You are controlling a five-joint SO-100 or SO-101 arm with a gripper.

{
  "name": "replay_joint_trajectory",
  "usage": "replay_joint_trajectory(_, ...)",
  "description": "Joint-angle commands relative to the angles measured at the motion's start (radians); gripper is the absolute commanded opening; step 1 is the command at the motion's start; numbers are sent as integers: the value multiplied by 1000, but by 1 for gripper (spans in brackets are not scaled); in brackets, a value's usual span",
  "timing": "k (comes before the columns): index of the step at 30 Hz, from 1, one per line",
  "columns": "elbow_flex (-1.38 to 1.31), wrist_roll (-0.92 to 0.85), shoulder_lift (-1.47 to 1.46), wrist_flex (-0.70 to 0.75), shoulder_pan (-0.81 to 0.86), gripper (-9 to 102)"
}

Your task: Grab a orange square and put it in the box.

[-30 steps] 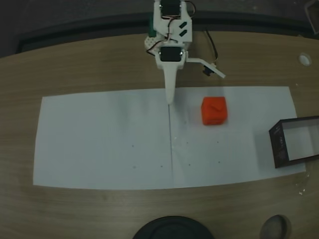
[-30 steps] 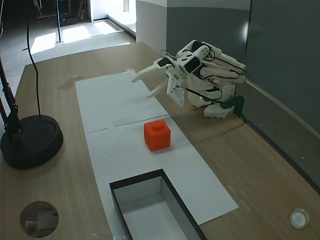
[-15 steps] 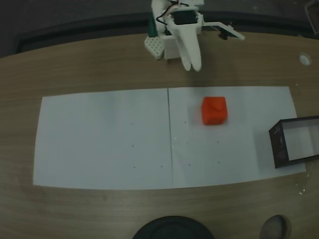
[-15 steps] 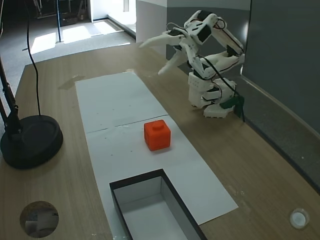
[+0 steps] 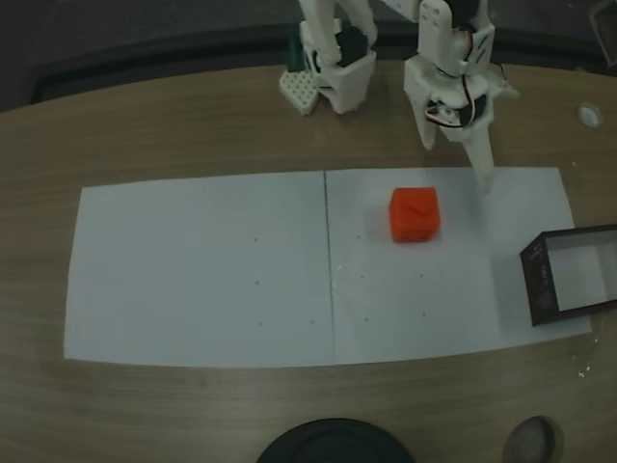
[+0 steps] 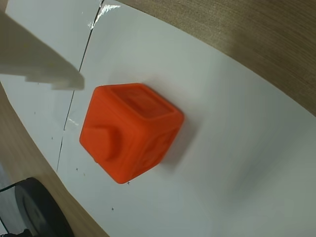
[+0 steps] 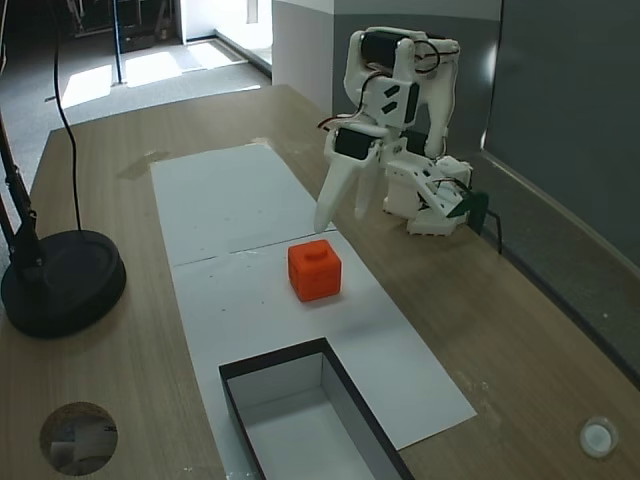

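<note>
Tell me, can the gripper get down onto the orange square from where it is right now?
Probably yes. The gripper hangs open just beside the orange square, its fingers pointing down, apart from it. The square sits alone on the white paper, with the box well off to one side.

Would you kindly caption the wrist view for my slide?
Open gripper poised above the orange square resting on white paper.

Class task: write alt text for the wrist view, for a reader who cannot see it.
An orange square, a small cube with a raised stud on one face, sits on white paper in the middle of the wrist view. A pale gripper finger enters from the upper left, apart from the cube, with wooden table at the upper right.
</note>
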Motion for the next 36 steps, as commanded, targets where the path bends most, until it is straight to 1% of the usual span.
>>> replay_joint_trajectory(1, -46, 6, -35, -31, 23, 39)
replay_joint_trajectory(5, -35, 6, -87, -75, 51, 39)
replay_joint_trajectory(15, -14, 8, -166, -95, 61, 39)
replay_joint_trajectory(21, 63, 0, -170, -179, 126, 39)
replay_joint_trajectory(25, 107, -2, -170, -212, 138, 39)
replay_joint_trajectory(36, 129, -2, -172, -222, 129, 39)
